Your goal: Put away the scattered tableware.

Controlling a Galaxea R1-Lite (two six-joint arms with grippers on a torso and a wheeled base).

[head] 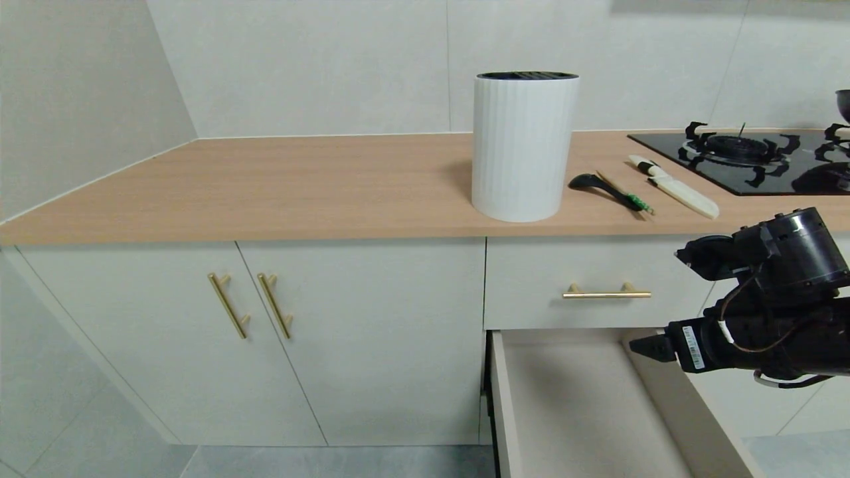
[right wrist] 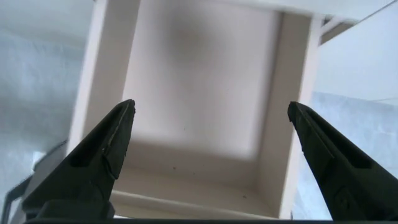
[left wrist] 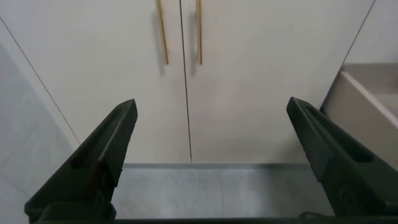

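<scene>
On the wooden countertop [head: 299, 186] a black spoon [head: 599, 185], a pair of chopsticks [head: 627, 194] and a white knife [head: 679, 188] lie side by side, right of a tall white ribbed holder [head: 522, 146]. Below them a lower drawer [head: 584, 411] stands pulled out, with nothing inside. My right gripper [head: 641, 346] hangs above the drawer's right side; in the right wrist view it [right wrist: 211, 107] is open over the drawer's bare floor [right wrist: 199, 81]. Held low, my left gripper [left wrist: 211, 109] is open in front of the cabinet doors [left wrist: 186, 74], holding nothing.
A black gas hob [head: 744, 156] occupies the counter's right end. A closed drawer with a gold handle [head: 606, 292] sits above the open one. Two cabinet doors with gold handles [head: 229, 305] are on the left. The open drawer's corner [left wrist: 373, 93] sits beside my left gripper.
</scene>
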